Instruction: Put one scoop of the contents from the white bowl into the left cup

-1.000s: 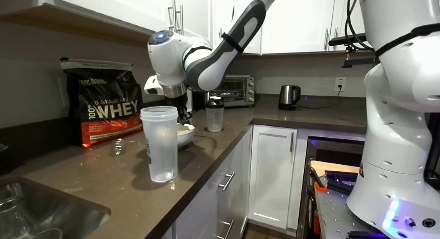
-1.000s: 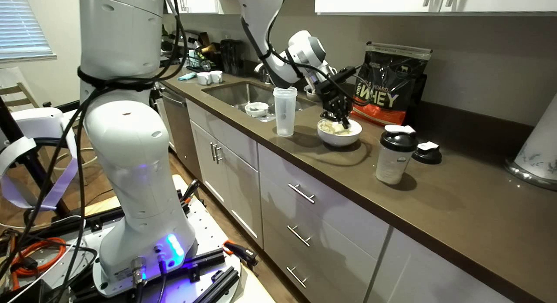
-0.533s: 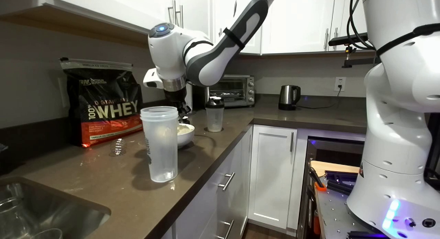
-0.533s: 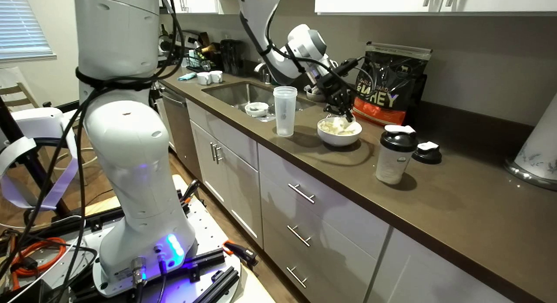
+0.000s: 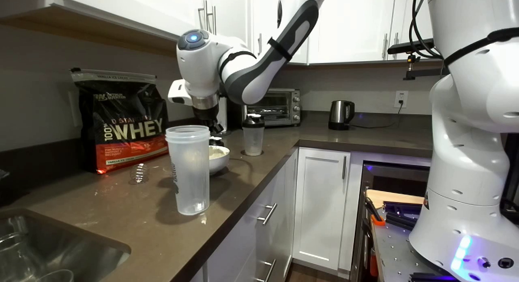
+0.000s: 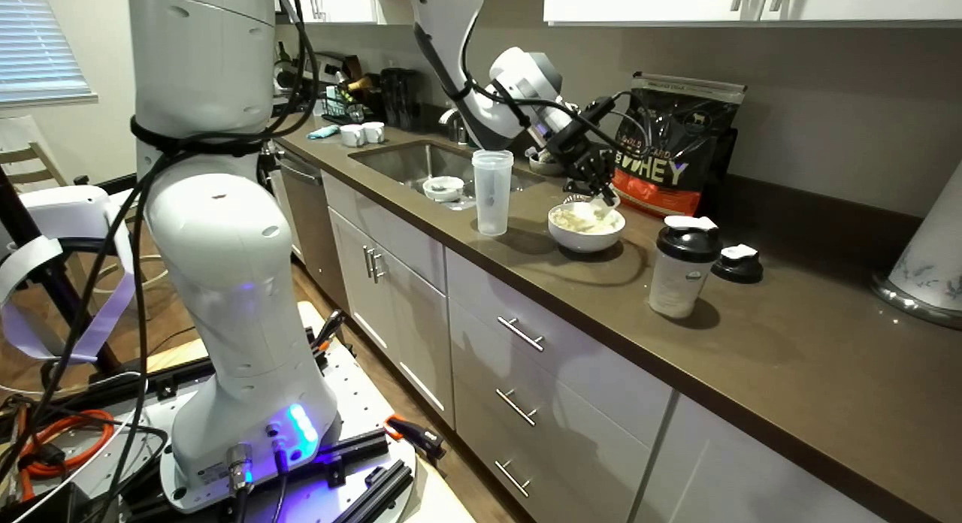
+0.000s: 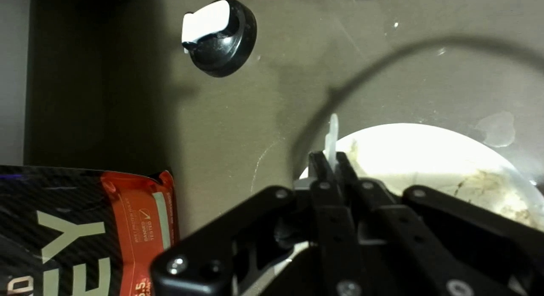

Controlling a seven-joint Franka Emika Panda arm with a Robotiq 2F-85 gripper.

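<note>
The white bowl [image 6: 585, 243] holds pale powder and stands on the counter; it also shows in an exterior view [image 5: 219, 164] and in the wrist view [image 7: 408, 148]. The left cup, a tall frosted tumbler [image 5: 188, 176], stands upright and open beside the bowl, also in an exterior view [image 6: 493, 196]. My gripper [image 7: 332, 162] is shut on the thin pale handle of the scoop [image 7: 333, 132]. In both exterior views the gripper [image 6: 606, 193] [image 5: 217, 129] is just above the bowl's far side. The scoop [image 6: 603, 204] shows pale below the fingertips; its load cannot be made out.
A black whey bag [image 5: 125, 124] stands against the wall behind the bowl. A smaller clear cup with a black lid [image 6: 680, 271] and a loose black lid [image 6: 739, 267] stand nearby. A wire ball [image 5: 139, 174] lies near the tumbler. A sink [image 6: 391, 156] lies beyond it.
My gripper has risen from the powder with the scoop and shifted slightly toward the bowl's far side. The bowl and tumbler have not moved.
</note>
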